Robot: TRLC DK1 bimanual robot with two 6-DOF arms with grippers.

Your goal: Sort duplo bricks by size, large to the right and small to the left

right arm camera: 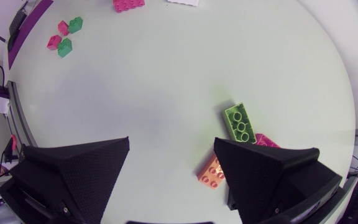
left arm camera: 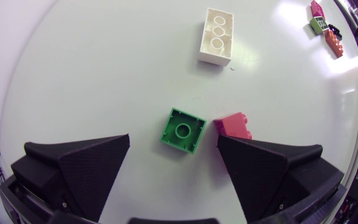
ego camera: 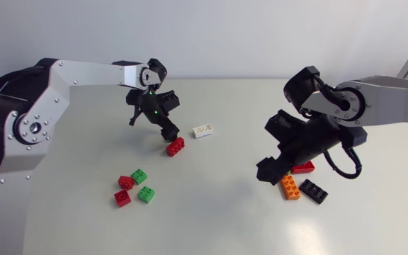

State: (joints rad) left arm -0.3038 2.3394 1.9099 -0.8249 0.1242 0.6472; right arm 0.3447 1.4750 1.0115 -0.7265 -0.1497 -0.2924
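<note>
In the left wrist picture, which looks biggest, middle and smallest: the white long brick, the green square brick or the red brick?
1. White long plastic brick.
2. Green square plastic brick.
3. Red plastic brick, though unsure: a finger of the left end effector hides part of it.

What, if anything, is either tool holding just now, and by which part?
Nothing. Both the left tool and right tool are open; a green brick lies untouched between the left tool's fingers.

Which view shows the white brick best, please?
The left wrist view: the white brick lies whole, close and unobstructed. The head view shows it whole but small; the right wrist view catches only its edge.
</note>
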